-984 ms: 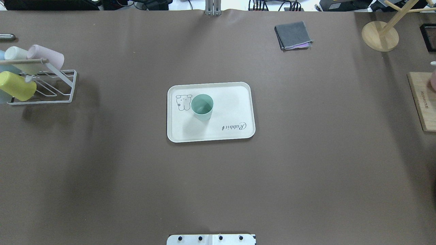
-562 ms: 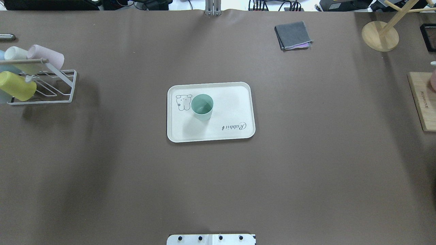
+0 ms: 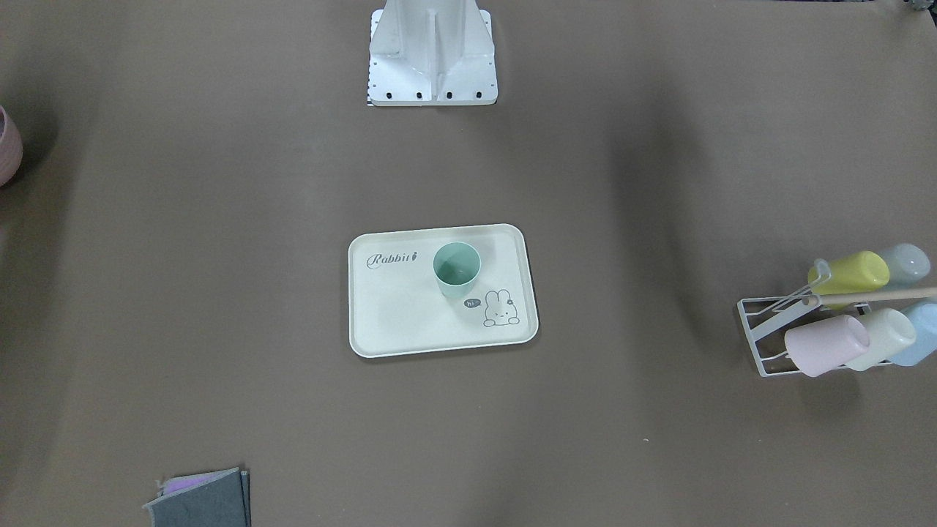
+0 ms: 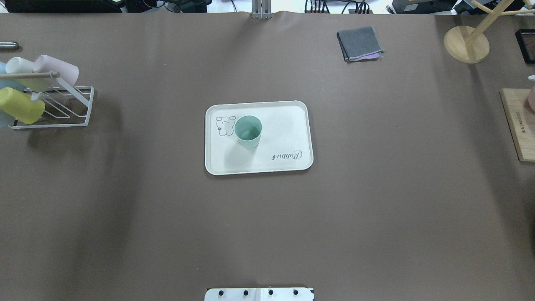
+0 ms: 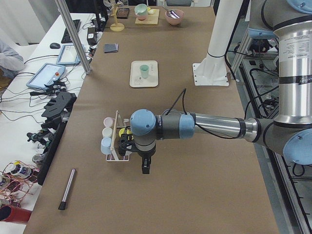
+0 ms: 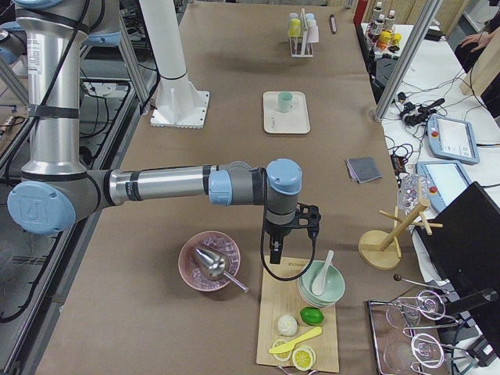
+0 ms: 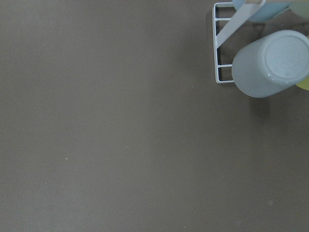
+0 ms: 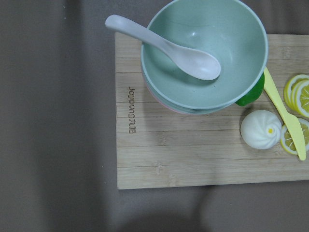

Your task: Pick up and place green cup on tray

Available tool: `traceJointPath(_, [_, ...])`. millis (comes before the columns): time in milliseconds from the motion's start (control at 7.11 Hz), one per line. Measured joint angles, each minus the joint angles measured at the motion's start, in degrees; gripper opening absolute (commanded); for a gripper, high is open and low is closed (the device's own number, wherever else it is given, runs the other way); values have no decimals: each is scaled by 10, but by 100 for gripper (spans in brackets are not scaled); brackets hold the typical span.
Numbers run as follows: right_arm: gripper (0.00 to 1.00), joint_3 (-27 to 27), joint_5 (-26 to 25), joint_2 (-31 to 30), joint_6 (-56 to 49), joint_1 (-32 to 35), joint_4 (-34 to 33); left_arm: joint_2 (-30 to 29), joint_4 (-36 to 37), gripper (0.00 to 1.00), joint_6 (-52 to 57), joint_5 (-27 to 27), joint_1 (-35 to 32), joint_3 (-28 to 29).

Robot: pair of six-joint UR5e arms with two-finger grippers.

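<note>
Hovering left tool (image 5: 145, 169), opening unclear

A wide table under matte brown sheeting (image 4: 376, 209) carries a large cream rectangular plastic tray (image 4: 284, 129) near its middle. At the robot's left end stands a white wire cup rack (image 4: 75, 93), and a slim black-and-silver rod (image 5: 67, 189) lies farther out. On the far side lies a folded grey cloth (image 4: 360, 42). Toward the right end are a round-based wooden stand (image 4: 466, 44), a bamboo cutting board (image 4: 520, 138) and, just beside it, a pink bowl (image 6: 191, 269). The robot's white metal base plate (image 3: 479, 86) sits at the near edge.
</note>
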Motion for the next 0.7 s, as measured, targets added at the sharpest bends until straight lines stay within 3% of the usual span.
traceJointPath(703, [100, 1, -9, 0, 0, 0, 0, 6, -1, 98, 1, 0, 0, -3])
